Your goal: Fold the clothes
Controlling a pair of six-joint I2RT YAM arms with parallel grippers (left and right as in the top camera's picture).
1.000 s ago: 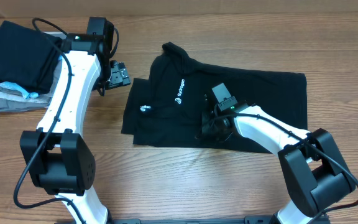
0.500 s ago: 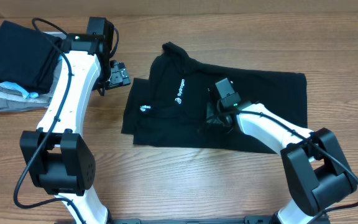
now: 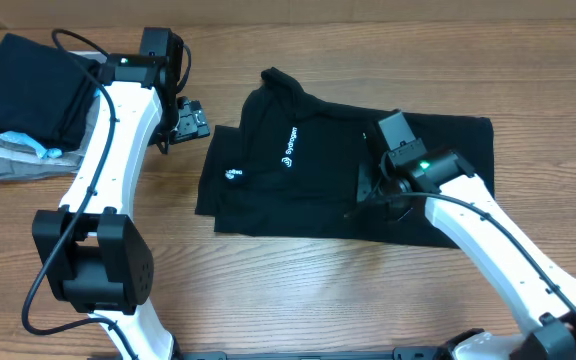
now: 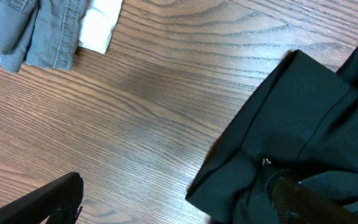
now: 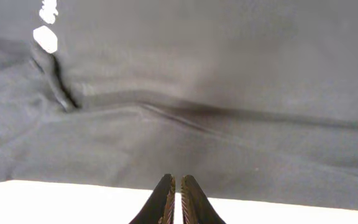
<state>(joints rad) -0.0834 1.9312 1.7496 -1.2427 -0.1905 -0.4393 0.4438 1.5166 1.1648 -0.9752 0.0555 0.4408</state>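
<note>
Overhead, the black shirt (image 3: 438,150) lies spread across the middle of the wooden table (image 3: 308,290), collar toward the top left, white logo (image 3: 288,148) facing up. The right gripper (image 3: 368,188) sits over the shirt's middle; the left gripper (image 3: 190,122) hovers just beside its left edge. A pile of folded garments (image 3: 23,90) lies far left.

Left wrist: fingers (image 4: 55,199) spread wide, holding nothing, with a shirt corner below.

Right wrist: fingers (image 5: 166,199) pressed together, no cloth visible between them, tips over dark fabric.
</note>
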